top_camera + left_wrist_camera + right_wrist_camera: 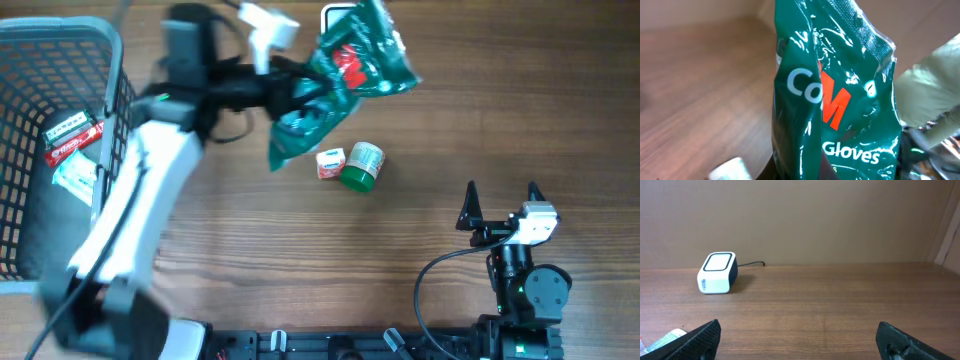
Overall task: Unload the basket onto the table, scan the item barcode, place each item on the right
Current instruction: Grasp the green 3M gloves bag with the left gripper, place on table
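Glossy green plastic bag (835, 100) hung clamped in left gripper (298, 92); right gripper (500, 195) gaped; grey mesh basket (60, 40) on brown wooden table (400, 260) held red-and-white packets (72, 135).

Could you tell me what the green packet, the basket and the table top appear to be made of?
The green packet looks like thin glossy plastic film: crinkled, with bright highlights. The basket seems moulded grey plastic, a matte open lattice. The table shows brown wood grain with low sheen; solid wood or laminate, I cannot tell.
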`<state>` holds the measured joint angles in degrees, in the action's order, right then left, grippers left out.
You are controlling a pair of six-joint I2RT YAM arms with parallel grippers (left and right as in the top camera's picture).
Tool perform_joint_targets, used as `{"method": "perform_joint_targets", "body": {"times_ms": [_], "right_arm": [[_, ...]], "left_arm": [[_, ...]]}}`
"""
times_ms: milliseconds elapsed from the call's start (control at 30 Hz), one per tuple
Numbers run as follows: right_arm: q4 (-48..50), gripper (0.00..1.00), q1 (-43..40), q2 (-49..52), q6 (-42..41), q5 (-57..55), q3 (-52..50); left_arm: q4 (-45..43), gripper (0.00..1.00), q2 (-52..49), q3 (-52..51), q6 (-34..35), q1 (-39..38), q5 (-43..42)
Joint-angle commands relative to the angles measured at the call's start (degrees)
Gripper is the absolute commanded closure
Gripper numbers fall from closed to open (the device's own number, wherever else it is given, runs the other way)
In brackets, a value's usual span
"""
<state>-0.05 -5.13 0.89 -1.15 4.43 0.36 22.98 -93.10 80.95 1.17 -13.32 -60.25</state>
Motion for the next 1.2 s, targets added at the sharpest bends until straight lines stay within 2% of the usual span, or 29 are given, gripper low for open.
{"method": "perform_joint_targets", "body": {"times_ms": [0, 67, 167, 200, 300, 400, 633, 733, 800, 933, 967, 1033, 1067, 1100, 1167], "right_arm": [[0.13, 0.00, 0.09, -0.46, 1.01, -0.55, -0.04], [0.11, 0.00, 0.09, -0.46, 0.98, -0.55, -0.04], [0.13, 0.00, 0.09, -0.46, 0.98, -0.55, -0.04], [0.13, 0.00, 0.09, -0.46, 0.98, -0.55, -0.04], [0.11, 0.00, 0.09, -0.46, 1.01, -0.55, -0.04], [0.13, 0.00, 0.09, -0.46, 0.98, -0.55, -0.04], [0.13, 0.00, 0.09, -0.46, 1.01, -0.55, -0.04], [0.11, 0.00, 0.09, -0.46, 1.01, -0.55, -0.04], [0.13, 0.00, 0.09, -0.46, 1.01, -0.55, -0.04], [0.11, 0.00, 0.09, -0.46, 0.98, -0.55, -0.04], [0.13, 0.00, 0.09, -0.46, 0.98, -0.55, -0.04], [0.11, 0.00, 0.09, -0.46, 0.98, -0.55, -0.04], [0.13, 0.00, 0.09, -0.46, 0.98, -0.55, -0.04], [0.11, 0.00, 0.09, -0.46, 1.01, -0.55, -0.04], [0.13, 0.00, 0.09, -0.46, 1.01, -0.55, -0.04]], "left_arm": [[-0.17, 0.96, -7.76, -0.09, 3.91, -6.14, 25.14], [0.42, 0.96, -10.64, -0.09, 7.80, -9.11, 40.28], [0.55, 0.96, -11.74, -0.09, 11.34, -12.04, 56.74], [0.37, 0.96, -11.58, -0.09, 14.08, -12.66, 64.52], [1.09, 0.96, -11.61, -0.09, 19.54, -12.37, 73.68], [2.99, 0.96, -11.63, -0.11, 22.95, -11.30, 74.93], [6.78, 0.96, -11.74, -5.77, 23.56, -10.14, 74.07], [4.96, 0.96, -11.72, -10.40, 25.27, -10.19, 69.70], [1.97, 0.96, -11.72, -13.27, 25.22, -10.21, 62.47], [-0.92, 0.94, -11.69, -14.14, 25.22, -10.84, 54.71], [-2.03, 0.90, -11.56, -14.14, 25.20, -11.23, 52.15], [-4.04, 0.68, -11.15, -14.08, 25.14, -11.76, 47.58], [-4.42, 0.22, -10.62, -14.08, 25.00, -11.85, 47.19], [-4.33, 0.00, -9.55, -13.94, 24.98, -11.78, 47.87], [-3.10, 0.00, -5.92, -13.09, 24.96, -10.86, 51.82]]}}
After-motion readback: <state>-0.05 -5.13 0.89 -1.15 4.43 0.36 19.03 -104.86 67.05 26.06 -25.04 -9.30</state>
